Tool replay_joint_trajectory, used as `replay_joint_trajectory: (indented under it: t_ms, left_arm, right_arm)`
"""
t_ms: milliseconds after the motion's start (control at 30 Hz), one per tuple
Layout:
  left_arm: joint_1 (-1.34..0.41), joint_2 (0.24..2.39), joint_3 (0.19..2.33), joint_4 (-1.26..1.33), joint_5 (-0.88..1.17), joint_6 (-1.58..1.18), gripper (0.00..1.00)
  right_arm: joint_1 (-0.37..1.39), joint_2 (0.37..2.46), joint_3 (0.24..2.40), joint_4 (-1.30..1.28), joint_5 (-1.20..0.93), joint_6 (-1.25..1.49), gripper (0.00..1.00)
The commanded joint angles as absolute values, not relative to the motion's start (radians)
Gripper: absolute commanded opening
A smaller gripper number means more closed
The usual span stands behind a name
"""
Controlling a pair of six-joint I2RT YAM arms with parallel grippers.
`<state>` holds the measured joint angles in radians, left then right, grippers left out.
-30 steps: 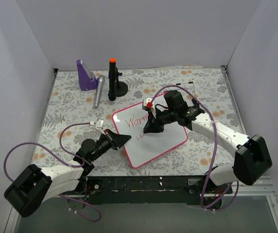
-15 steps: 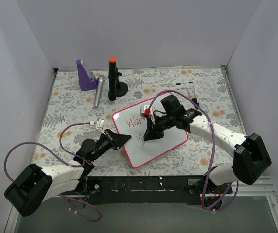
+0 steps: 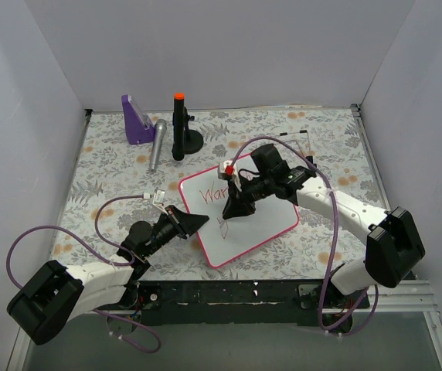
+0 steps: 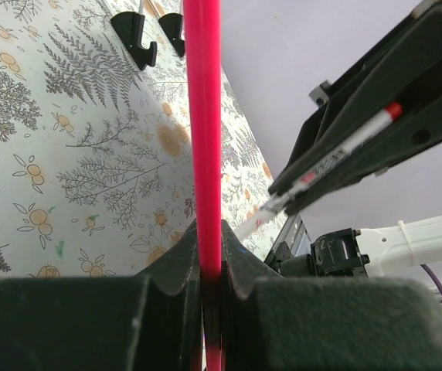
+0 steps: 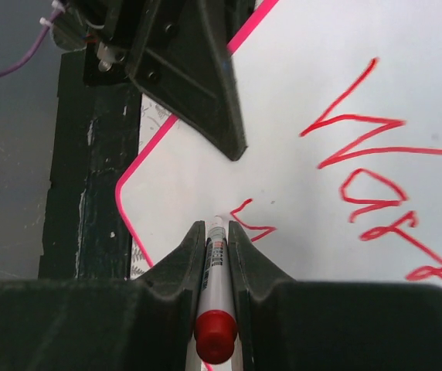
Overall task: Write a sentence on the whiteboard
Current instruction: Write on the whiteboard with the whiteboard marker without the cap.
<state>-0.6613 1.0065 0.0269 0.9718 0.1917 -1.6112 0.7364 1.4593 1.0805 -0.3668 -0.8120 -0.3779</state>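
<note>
Item: whiteboard (image 3: 244, 236), centre frame, held above counter (image 3: 113, 178); rigid, light, glossy, likely skids. Left tool (image 3: 199, 221) pinches its pink rim, the sensible hold. Right tool (image 3: 232, 209) clamps marker (image 5: 215, 286), tip at the sentence (image 5: 360, 193).

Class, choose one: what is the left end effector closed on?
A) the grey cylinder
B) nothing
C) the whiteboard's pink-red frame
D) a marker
C: the left wrist view shows the left end effector closed on the frame of the whiteboard; the marker sits in the right end effector.
</note>
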Motion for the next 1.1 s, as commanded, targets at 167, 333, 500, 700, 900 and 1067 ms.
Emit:
replay_joint_trajectory:
  t_ms: [167, 333, 500, 700, 900, 1067]
  left_arm:
    - [-0.666, 0.977, 0.026, 1.150, 0.207, -1.628, 0.00]
    - [-0.666, 0.986, 0.028, 1.160, 0.210, -1.629, 0.00]
    - [-0.666, 0.980, 0.026, 1.157, 0.212, -1.631, 0.00]
    - [-0.666, 0.976, 0.023, 1.150, 0.206, -1.631, 0.00]
    - [-0.666, 0.976, 0.023, 1.154, 0.206, -1.629, 0.00]
    - [-0.666, 0.976, 0.025, 1.152, 0.206, -1.632, 0.00]
  right_arm:
    - [0.626, 1.382, 1.114, -0.308, -0.887, -0.345, 0.01]
    - [0.568, 1.327, 1.055, -0.262, -0.906, -0.336, 0.01]
    - [0.557, 1.295, 1.022, -0.250, -0.928, -0.359, 0.01]
    - [0.554, 1.302, 0.997, -0.236, -0.946, -0.371, 0.01]
    - [0.552, 1.310, 0.991, -0.230, -0.948, -0.385, 0.01]
    - [0.551, 1.316, 0.988, -0.222, -0.953, -0.383, 0.01]
